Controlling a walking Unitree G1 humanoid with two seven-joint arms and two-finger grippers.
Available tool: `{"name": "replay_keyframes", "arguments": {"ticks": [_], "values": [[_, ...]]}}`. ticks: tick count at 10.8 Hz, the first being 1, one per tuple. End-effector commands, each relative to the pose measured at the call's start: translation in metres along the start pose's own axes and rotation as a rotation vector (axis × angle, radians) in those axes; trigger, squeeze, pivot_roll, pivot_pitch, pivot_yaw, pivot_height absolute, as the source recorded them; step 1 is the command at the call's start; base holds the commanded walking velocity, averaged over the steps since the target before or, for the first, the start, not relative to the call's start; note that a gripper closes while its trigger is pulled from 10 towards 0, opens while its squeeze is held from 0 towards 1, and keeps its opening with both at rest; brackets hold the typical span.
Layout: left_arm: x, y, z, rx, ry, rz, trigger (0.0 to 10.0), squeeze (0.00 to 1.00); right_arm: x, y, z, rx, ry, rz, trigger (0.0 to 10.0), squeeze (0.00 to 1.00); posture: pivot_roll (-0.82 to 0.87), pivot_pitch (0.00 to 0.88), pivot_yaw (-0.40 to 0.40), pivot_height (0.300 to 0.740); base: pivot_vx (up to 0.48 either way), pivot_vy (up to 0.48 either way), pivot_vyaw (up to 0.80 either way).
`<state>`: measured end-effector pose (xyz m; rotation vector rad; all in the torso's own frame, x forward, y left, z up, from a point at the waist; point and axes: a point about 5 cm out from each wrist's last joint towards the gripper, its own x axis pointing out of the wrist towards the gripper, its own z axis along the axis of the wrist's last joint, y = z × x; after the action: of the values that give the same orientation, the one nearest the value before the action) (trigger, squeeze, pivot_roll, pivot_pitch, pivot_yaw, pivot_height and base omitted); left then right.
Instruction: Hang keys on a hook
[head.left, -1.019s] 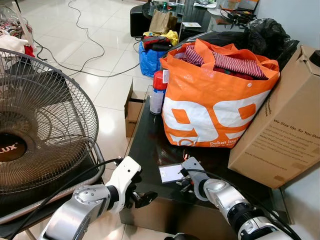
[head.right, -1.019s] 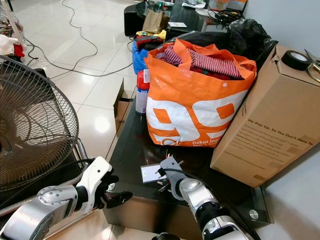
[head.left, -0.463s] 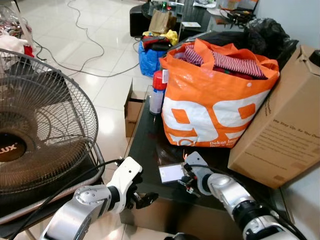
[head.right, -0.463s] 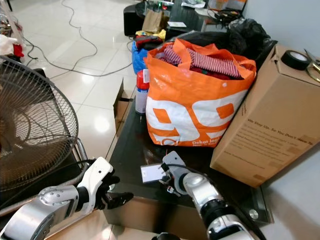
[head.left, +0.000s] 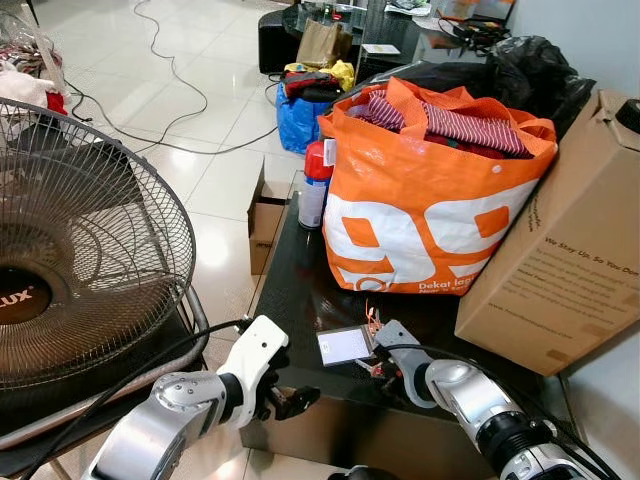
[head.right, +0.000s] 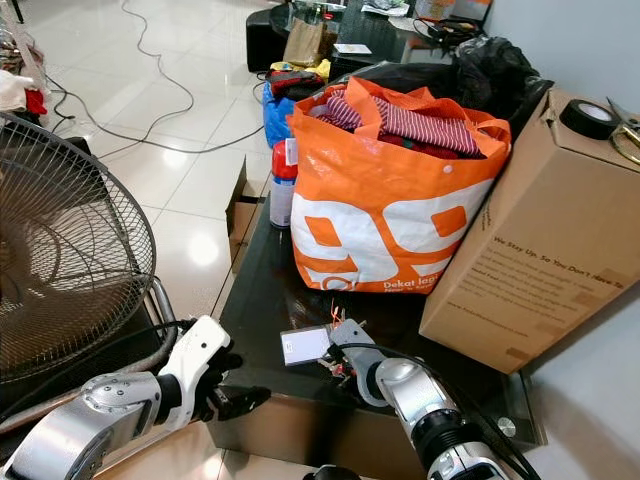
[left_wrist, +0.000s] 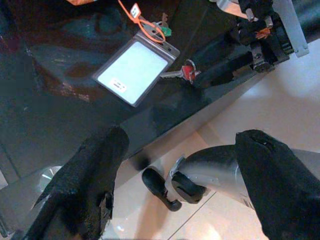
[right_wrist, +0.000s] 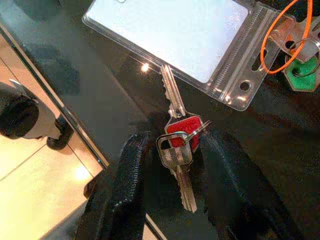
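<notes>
A red-capped key and a silver key on one ring (right_wrist: 177, 145) lie on the black glossy table (head.left: 295, 290) near its front edge. They touch a clear card holder (head.left: 343, 346) that carries an orange loop (left_wrist: 145, 22) and a green-capped key (right_wrist: 300, 75). My right gripper (head.left: 379, 364) lies low on the table, its two black fingers (right_wrist: 132, 190) open on either side of the key heads. My left gripper (head.left: 290, 398) hangs open above the table's front edge, apart from the keys.
A full orange shopping bag (head.left: 430, 200) and a large cardboard box (head.left: 560, 260) stand behind the keys. A red-capped spray can (head.left: 315, 185) stands at the table's far left. A big fan (head.left: 80, 250) is close on my left. Cables cross the tiled floor (head.left: 190, 90).
My right arm has slid a little to the right and its fingers have come in around the key heads. The left gripper has barely moved.
</notes>
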<state>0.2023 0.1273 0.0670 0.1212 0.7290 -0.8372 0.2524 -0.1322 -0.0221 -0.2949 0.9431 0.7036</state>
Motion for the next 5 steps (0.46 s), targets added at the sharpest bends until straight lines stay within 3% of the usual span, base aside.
{"name": "replay_keyframes", "arguments": {"ticks": [1,2,5], "values": [[0.0004,-0.0008,0.0035,0.009,-0.009,-0.006,10.0,0.0,-0.0029,-0.0036,-0.002,0.007,0.005,-0.019,10.0,0.0,-0.16,0.0,-0.123,0.74,0.0,0.0,0.0],[0.0001,-0.0006,0.0037,0.01,-0.009,-0.006,10.0,0.0,-0.0021,-0.0032,-0.0008,0.018,-0.002,-0.037,10.0,0.0,-0.16,0.0,-0.123,0.74,0.0,0.0,0.0],[-0.0002,-0.0002,0.0039,0.011,-0.008,-0.006,10.0,0.0,0.0004,-0.0047,-0.0045,0.059,0.015,-0.104,4.3,0.0,-0.16,0.0,-0.124,0.74,0.0,0.0,0.0]]}}
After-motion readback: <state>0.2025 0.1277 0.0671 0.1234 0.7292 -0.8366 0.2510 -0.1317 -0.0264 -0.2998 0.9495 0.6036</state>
